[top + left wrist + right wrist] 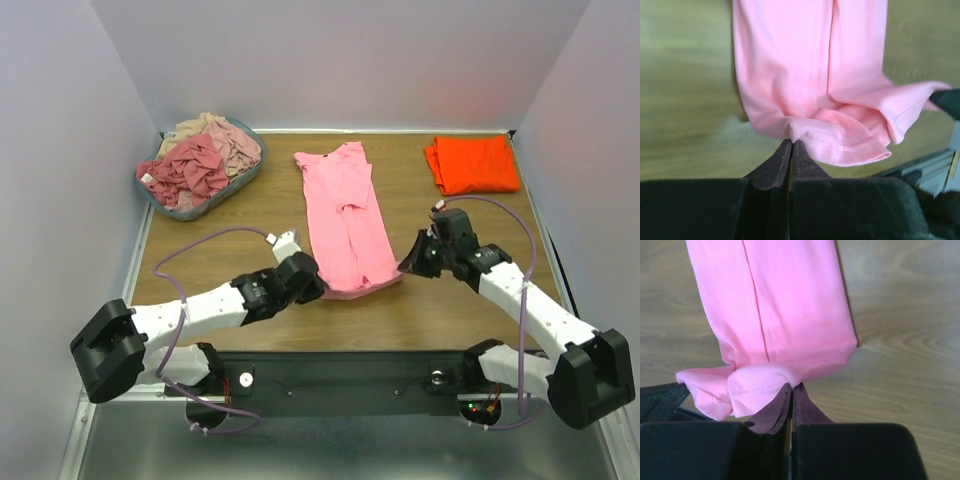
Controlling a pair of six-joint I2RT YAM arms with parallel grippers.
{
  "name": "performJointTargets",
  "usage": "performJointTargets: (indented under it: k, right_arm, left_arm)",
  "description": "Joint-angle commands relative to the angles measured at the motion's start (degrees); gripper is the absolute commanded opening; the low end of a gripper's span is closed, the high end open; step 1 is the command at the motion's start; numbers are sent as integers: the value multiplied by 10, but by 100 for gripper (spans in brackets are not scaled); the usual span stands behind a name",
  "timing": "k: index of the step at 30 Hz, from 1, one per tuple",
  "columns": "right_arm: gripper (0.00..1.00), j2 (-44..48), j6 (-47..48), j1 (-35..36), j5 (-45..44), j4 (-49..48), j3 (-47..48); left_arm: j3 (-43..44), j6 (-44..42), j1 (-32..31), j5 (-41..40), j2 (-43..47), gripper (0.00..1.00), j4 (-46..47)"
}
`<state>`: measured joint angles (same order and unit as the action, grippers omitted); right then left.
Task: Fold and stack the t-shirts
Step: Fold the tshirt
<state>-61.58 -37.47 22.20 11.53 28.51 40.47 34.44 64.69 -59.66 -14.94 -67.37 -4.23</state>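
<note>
Pink t-shirt (345, 215) lies folded lengthwise mid-frame on the wooden table (230, 250), with pale walls on three sides. Only this top view shows the orange t-shirt (472, 163) folded at upper right and the basket (180, 211) of rose and beige shirts (200, 160) at upper left. The left gripper (318, 287) and right gripper (405, 265) sit at the near hem's two corners.

Left wrist view: the fingers (775, 167) are pressed together, pinching the pink t-shirt's hem at bottom centre, with the cloth running upward.

Right wrist view: the fingers (775, 412) are likewise closed on the hem's other corner, fabric bunched just above.
</note>
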Motion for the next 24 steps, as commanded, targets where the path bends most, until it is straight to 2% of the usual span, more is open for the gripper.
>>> performJointTargets:
  k: [1,10,13,24]
  right_arm:
    - [0,-36,2,0,-63,-61,63]
    - [0,-225,27,0,-138,-95,242]
    - [0,-289,42,-1,-133,-95,297]
    - [0,-424,52,-22,-135,-94,399]
  left_arm:
    - [73,-112,76,-2,-22,0,-5]
    - [210,-220,188,5,-129,0,-4]
    - [248,-244,220,16,-168,0,-3]
    - [358,-315,294,63,-300,0,-8]
